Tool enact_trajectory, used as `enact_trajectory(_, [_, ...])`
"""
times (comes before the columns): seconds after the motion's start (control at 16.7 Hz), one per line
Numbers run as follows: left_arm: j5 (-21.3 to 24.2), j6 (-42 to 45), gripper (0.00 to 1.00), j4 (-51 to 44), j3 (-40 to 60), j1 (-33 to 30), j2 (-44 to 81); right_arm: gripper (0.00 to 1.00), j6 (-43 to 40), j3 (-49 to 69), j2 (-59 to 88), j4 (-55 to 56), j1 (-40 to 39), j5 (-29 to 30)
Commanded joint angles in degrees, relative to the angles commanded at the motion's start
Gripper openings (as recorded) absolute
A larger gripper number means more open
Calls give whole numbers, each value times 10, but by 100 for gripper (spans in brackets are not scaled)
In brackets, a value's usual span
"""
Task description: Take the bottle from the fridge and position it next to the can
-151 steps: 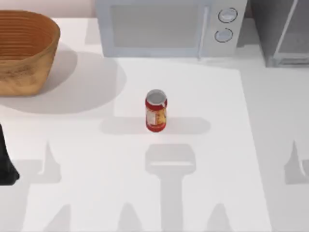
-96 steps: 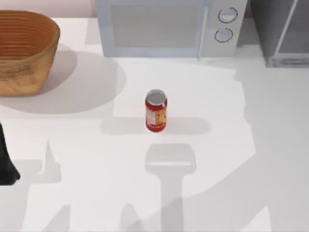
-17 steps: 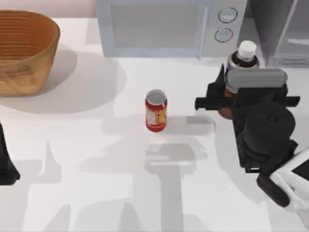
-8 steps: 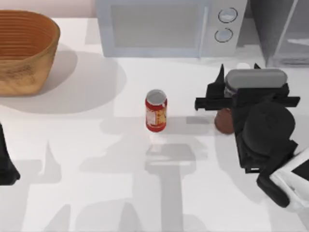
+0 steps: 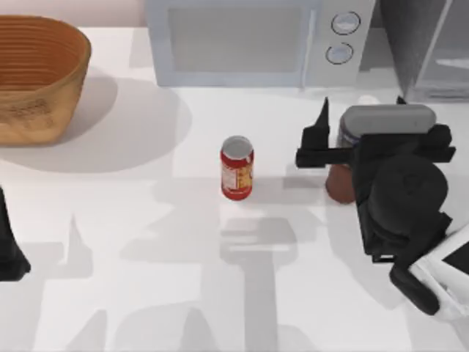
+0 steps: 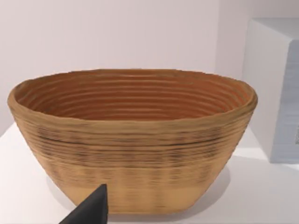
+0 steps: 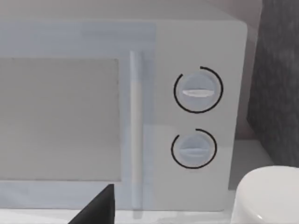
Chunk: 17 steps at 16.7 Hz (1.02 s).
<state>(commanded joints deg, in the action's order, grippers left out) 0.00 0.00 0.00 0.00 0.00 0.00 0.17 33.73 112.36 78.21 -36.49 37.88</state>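
Note:
The red can (image 5: 237, 169) with its silver top stands upright mid-table. To its right stands the bottle (image 5: 338, 183): its dark brown lower body shows under my right arm, and its white cap (image 7: 268, 196) fills a corner of the right wrist view. My right gripper (image 5: 362, 107) is open, its two dark fingers spread on either side of the bottle's top without squeezing it. The grey fridge (image 5: 401, 44) sits at the back right, behind the gripper. My left gripper (image 5: 9, 249) is parked at the table's left edge.
A white microwave (image 5: 249, 40) with two round knobs (image 7: 197, 89) stands at the back centre, close behind the bottle. A woven basket (image 5: 37, 73) sits at the back left, also in front of the left wrist camera as the basket (image 6: 133, 140).
The bottle went down from its raised position onto the table beside the can. The right gripper's fingers have since spread apart, letting go of it. The left arm has not moved.

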Motion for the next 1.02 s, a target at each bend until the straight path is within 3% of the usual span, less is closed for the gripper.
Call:
enact_trajectory(0.6, [0,0,100,0,0,0,0,100,1,-54,-28,24,-36,36])
enact_trajectory(1.02, [0,0,100,0,0,0,0,100,0,-53,-44,15,-30,27])
